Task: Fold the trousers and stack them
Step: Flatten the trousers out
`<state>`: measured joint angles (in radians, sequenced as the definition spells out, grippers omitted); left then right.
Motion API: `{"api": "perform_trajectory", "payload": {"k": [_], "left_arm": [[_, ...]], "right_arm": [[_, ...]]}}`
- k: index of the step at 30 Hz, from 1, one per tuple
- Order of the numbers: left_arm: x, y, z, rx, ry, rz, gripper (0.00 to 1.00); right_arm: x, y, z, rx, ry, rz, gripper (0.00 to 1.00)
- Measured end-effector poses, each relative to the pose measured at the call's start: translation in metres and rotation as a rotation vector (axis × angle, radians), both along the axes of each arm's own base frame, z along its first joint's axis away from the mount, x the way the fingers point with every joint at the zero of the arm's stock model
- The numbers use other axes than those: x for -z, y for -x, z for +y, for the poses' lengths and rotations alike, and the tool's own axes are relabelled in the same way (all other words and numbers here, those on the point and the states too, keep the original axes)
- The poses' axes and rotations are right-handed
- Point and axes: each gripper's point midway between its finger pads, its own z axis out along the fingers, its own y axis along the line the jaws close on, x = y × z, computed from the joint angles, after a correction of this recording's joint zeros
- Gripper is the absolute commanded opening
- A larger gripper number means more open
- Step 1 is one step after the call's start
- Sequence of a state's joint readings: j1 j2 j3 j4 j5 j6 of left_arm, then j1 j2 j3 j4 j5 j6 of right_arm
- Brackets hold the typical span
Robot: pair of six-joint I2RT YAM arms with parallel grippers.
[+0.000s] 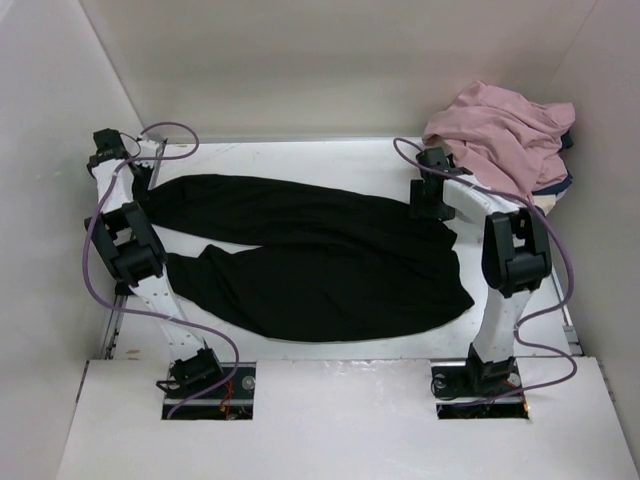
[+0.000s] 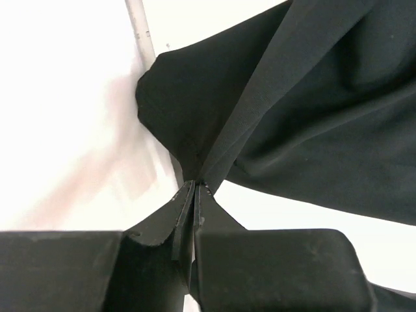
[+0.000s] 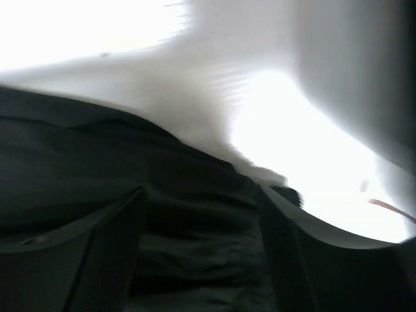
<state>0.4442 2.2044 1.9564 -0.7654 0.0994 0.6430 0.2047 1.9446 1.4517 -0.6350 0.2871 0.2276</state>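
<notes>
Looking down: black trousers (image 1: 310, 260) lay flat across the white table (image 1: 330, 160), legs pointing left, bare strips along far and near edges; pink garment (image 1: 500, 135) heaped far right.
Left wrist: left gripper (image 2: 194, 190) pinched a matte hem corner beside the table edge.
Right wrist: right gripper (image 3: 201, 195) spread over soft folds.

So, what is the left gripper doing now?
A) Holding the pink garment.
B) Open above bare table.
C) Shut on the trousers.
C: the left wrist view shows the left gripper closed, with a fold of the trousers pinched at its tips.
</notes>
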Motion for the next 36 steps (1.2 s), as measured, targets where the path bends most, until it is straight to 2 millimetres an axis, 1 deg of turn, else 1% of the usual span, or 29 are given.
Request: {"api": "perform_trajectory", "payload": {"k": [1,3,5,9,11,13,16,18,19,21,22,23,27,30,32,34,36], "left_arm": [[-0.001,0.000,0.000,-0.001,-0.002,-0.001,0.00],[-0.003,0.001,0.001,-0.004,-0.007,-0.002,0.00],[-0.005,0.001,0.002,-0.006,-0.010,-0.005,0.00],[-0.011,0.001,0.002,-0.008,-0.015,-0.015,0.00],[-0.014,0.001,0.003,-0.011,-0.017,-0.023,0.00],[-0.018,0.001,0.003,-0.013,-0.018,-0.029,0.00],[-0.021,0.000,0.003,-0.014,-0.022,-0.040,0.00],[-0.022,-0.001,0.004,-0.014,-0.025,-0.044,0.00],[-0.022,-0.001,0.004,-0.014,-0.026,-0.046,0.00],[-0.023,-0.002,0.004,-0.014,-0.027,-0.050,0.00],[-0.024,-0.002,0.004,-0.014,-0.028,-0.050,0.00],[-0.024,-0.002,0.004,-0.014,-0.028,-0.051,0.00],[-0.026,-0.002,0.005,-0.017,-0.029,-0.058,0.00],[-0.033,-0.004,0.005,-0.017,-0.036,-0.073,0.00],[-0.041,-0.005,0.006,-0.015,-0.047,-0.094,0.00],[-0.052,-0.007,0.006,-0.009,-0.061,-0.116,0.00],[-0.067,-0.008,0.006,0.000,-0.078,-0.146,0.00]], "right_arm": [[0.008,0.001,0.001,-0.008,-0.005,0.021,0.67],[0.029,0.007,-0.001,-0.012,-0.002,0.082,0.69],[0.024,0.007,-0.002,-0.032,0.011,0.079,0.72],[0.014,0.023,-0.010,-0.044,0.058,0.081,0.76],[0.007,0.025,-0.010,-0.055,0.061,0.075,0.76],[0.004,0.024,-0.009,-0.064,0.060,0.072,0.74],[0.014,0.026,-0.006,-0.083,0.048,0.105,0.64],[0.023,0.029,-0.003,-0.097,0.035,0.132,0.51],[0.027,0.031,-0.001,-0.106,0.026,0.144,0.41],[0.030,0.033,0.002,-0.120,0.013,0.159,0.18],[0.030,0.034,0.002,-0.124,0.008,0.162,0.08],[0.031,0.034,0.003,-0.127,0.005,0.164,0.01],[0.029,0.034,0.004,-0.126,0.000,0.159,0.00],[0.017,0.031,-0.001,-0.116,0.025,0.127,0.00],[-0.001,0.023,-0.006,-0.111,0.055,0.077,0.00],[-0.031,0.009,-0.011,-0.104,0.086,-0.007,0.00],[-0.069,-0.005,-0.016,-0.093,0.116,-0.121,0.00]]}}
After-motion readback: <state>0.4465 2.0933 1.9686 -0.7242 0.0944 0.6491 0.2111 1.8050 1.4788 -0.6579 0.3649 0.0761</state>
